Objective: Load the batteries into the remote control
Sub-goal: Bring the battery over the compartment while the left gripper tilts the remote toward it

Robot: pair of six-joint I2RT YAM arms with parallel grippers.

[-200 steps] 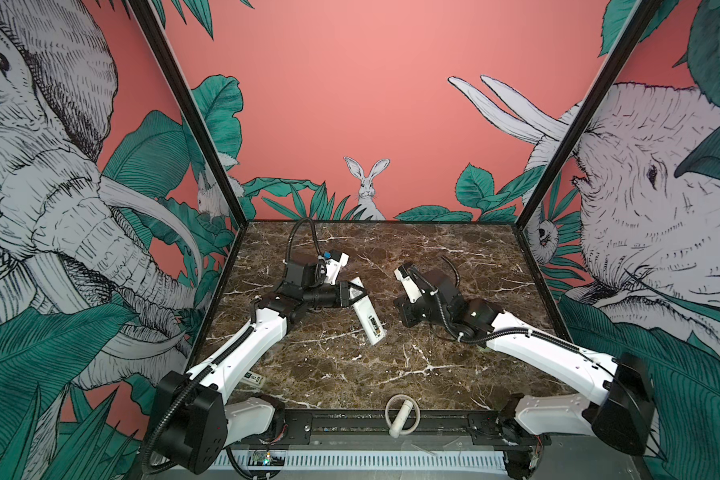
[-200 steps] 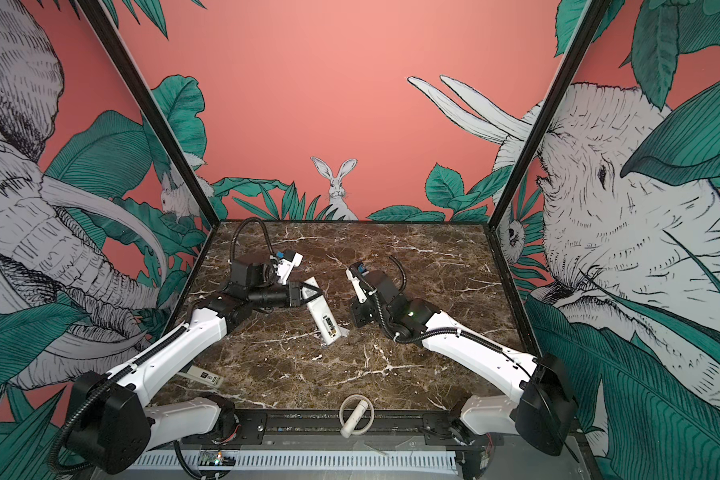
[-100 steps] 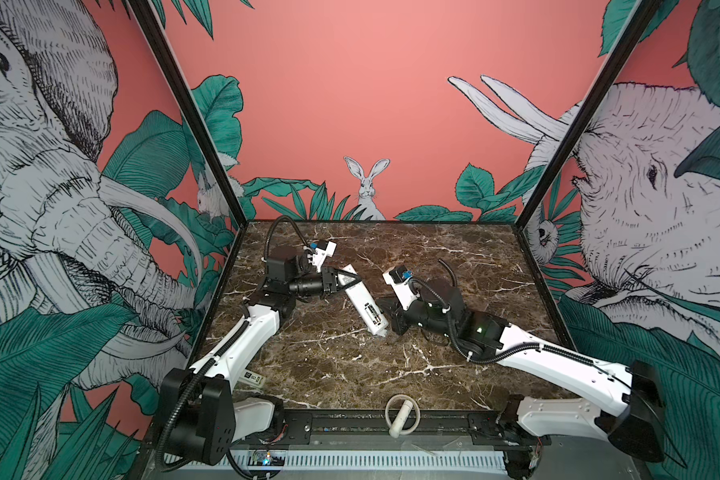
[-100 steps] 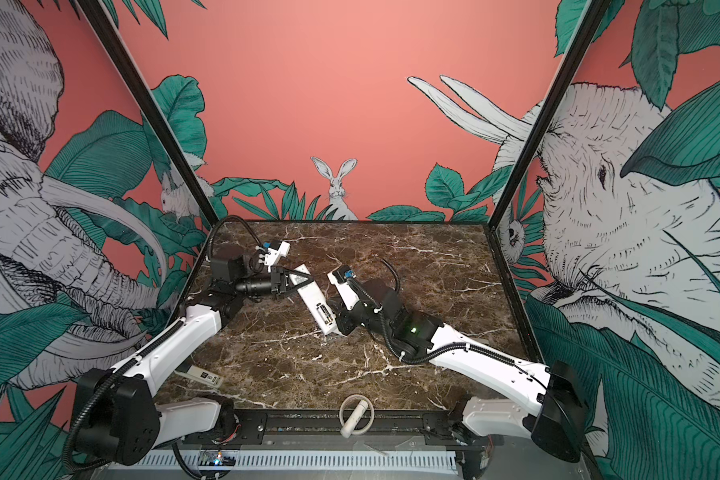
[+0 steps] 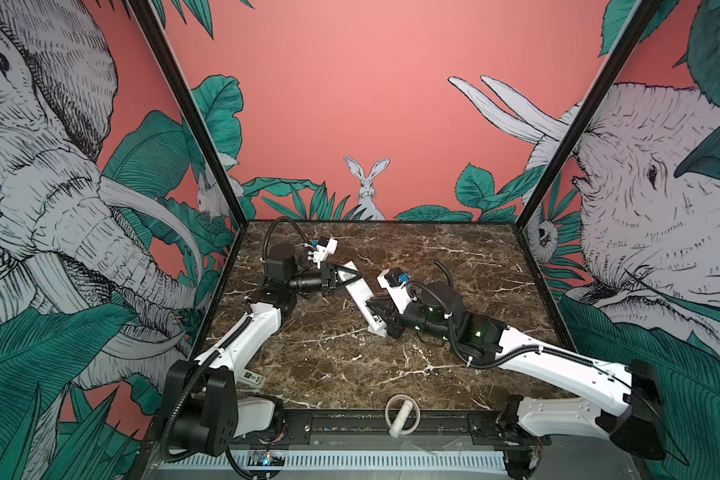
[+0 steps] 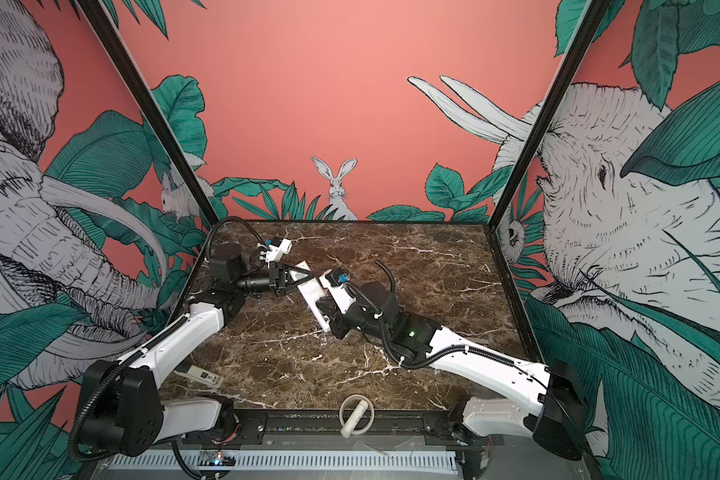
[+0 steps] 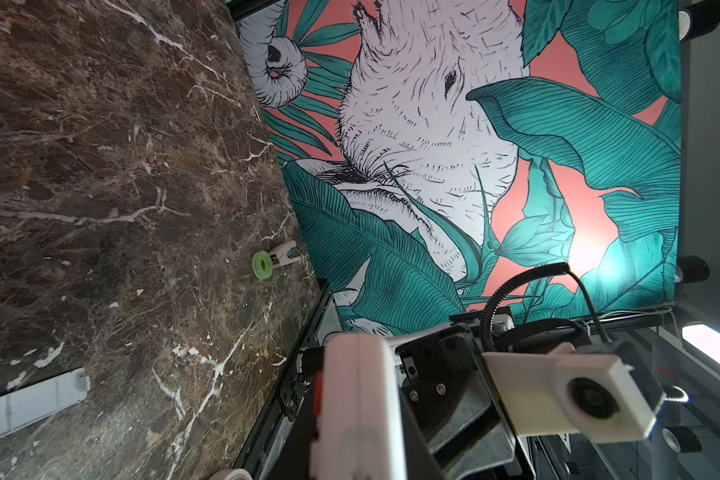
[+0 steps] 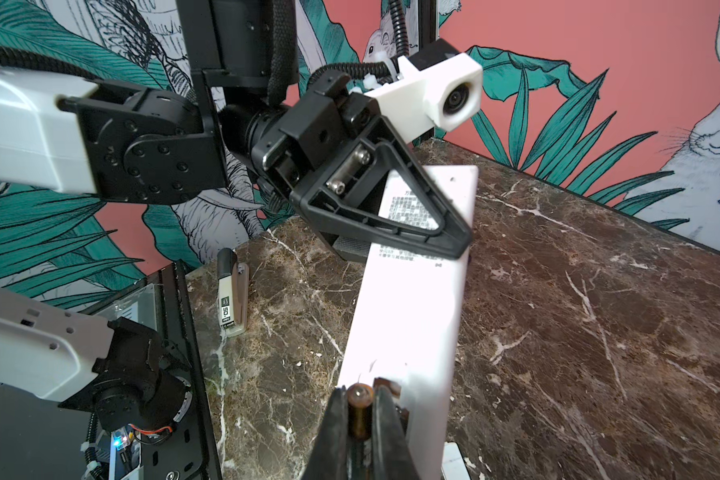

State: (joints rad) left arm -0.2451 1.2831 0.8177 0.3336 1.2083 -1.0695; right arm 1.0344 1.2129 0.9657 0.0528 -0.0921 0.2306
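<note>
The remote control (image 5: 360, 297) (image 6: 310, 291) is a slim white bar held slanted over the marble, plain back with printed text up (image 8: 416, 299). My left gripper (image 5: 350, 276) (image 6: 304, 276) (image 8: 412, 245) is shut on its far end, and its edge shows close up in the left wrist view (image 7: 358, 407). My right gripper (image 5: 381, 316) (image 6: 329, 313) (image 8: 360, 399) is shut on a battery (image 8: 359, 409), a small dark cylinder with a brownish cap. The battery sits right at the open notch in the remote's near end. No other batteries are in view.
A small plain white cover piece (image 7: 30, 405) lies on the table. A white-and-black stapler lies at the front left. A white cylinder with a ring (image 5: 402, 415) (image 6: 356, 413) rests on the front rail. A green ring with a clip (image 7: 262, 264) sits by the right wall.
My left gripper has moved up, carrying the remote with it. My right gripper has moved left to the remote's near end.
</note>
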